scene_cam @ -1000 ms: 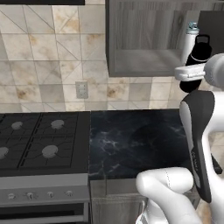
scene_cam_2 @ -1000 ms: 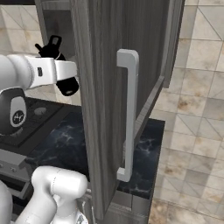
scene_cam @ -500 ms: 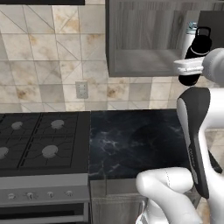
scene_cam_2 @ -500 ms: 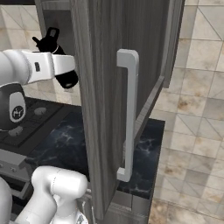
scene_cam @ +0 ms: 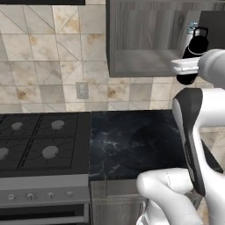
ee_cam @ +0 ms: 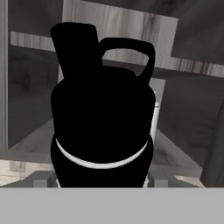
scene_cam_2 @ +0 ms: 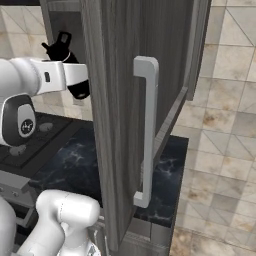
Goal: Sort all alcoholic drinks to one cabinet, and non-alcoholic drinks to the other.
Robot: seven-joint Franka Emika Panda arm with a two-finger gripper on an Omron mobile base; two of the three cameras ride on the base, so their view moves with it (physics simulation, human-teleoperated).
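1. The gripper [scene_cam: 196, 44] is clenched on the black bottle [scene_cam: 196, 47], whose body and loop-handled cap stand right in front of the hand camera [ee_cam: 101, 127], with the finger blocks pressed to its lower sides at 8 and 4 o'clock.
2. What has just changed: over the last second the arm has lifted the black bottle slightly, its bottom still below the cabinet's lower edge. In the left base view it now sits at about 2 o'clock, in front of the open cabinet [scene_cam: 145, 39].
3. Its grip looks the same throughout; only height and reach have changed.
4. Behind the black bottle, at 3 o'clock in the hand view, a sliver of the white bottle [ee_cam: 154, 117] shows, standing inside on the shelf.
5. In the right base view the cabinet door [scene_cam_2: 125, 115] stands swung open with its pale handle [scene_cam_2: 146, 130], and the bottle [scene_cam_2: 64, 50] is at 10 o'clock behind the door's edge.
6. My reading: the non-alcoholic drink is being carried in to join the white one; it is not yet set down, so lifting higher, pushing forward and lowering onto the shelf remain.
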